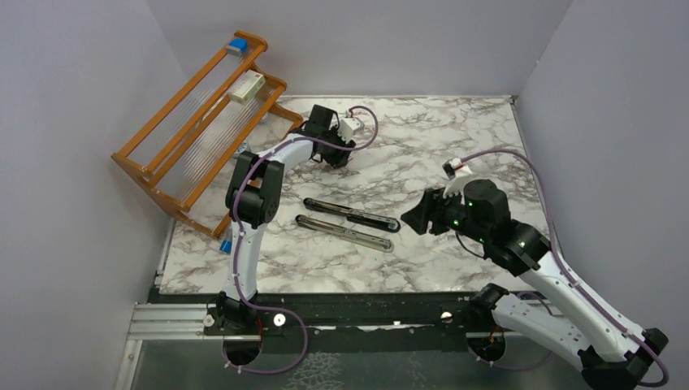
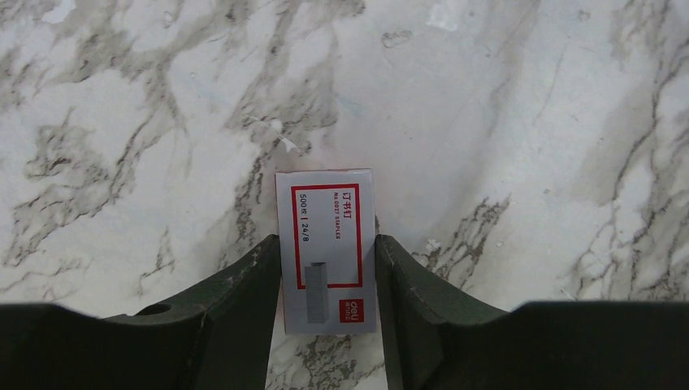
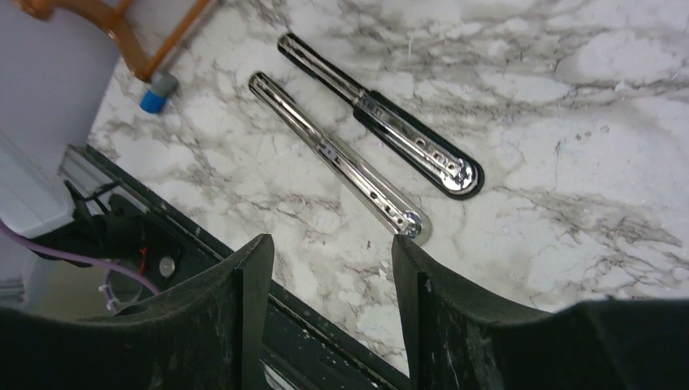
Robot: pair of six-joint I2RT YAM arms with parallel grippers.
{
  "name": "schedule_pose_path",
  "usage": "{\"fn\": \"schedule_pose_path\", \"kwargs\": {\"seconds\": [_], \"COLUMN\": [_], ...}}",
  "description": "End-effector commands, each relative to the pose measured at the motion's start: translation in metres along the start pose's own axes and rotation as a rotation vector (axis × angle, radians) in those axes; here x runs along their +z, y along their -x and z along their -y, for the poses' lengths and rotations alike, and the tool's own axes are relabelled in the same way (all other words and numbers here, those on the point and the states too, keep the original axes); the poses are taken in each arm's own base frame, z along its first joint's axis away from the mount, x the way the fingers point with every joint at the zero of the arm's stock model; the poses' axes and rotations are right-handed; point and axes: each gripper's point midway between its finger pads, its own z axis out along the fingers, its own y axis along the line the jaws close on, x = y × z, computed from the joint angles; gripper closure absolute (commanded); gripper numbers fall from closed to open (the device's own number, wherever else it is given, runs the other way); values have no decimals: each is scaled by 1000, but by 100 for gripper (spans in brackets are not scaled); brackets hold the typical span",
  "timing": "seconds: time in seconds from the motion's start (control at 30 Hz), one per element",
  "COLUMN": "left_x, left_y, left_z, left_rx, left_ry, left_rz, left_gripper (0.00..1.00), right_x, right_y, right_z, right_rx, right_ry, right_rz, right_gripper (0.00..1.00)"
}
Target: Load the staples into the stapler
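marbled table (image 1: 439,138), orange wooden rack (image 1: 199,130), white-and-red box (image 1: 246,87) and blue block (image 1: 236,46) on it

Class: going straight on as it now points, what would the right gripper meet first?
Probably the bare marble tabletop, just short of the stapler's chrome rail; depth is unclear.

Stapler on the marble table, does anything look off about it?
Yes: the slim black stapler lies open in two long parts. Its shiny chrome rail sits beside it, parallel, not closed onto it.
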Motion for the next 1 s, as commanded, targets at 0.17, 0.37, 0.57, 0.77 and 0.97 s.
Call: {"fn": "schedule_pose_path", "kwargs": {"seconds": [0.17, 0.37, 0.57, 0.77, 0.97], "left_x": [-14, 0, 6, 7, 11], "left_y": [19, 17, 5, 14, 17], "left_z": [78, 119, 154, 162, 162], "left_rx": [193, 389, 611, 652, 640], "left_ry": [-251, -318, -404, -454, -456], "left_rz": [68, 12, -41, -7, -2], "left_gripper": [53, 53, 53, 51, 35], "right_x": [-63, -71, -74, -77, -76], "right_y": [86, 83, 75, 73, 73], "right_z": [-21, -16, -13, -10, -10], "right_rx": [2, 16, 32, 31, 30], "right_ry": [2, -19, -23, -39, -42], "right_rz": [322, 328, 315, 308, 303], "right_gripper": [41, 41, 41, 41, 41]}}
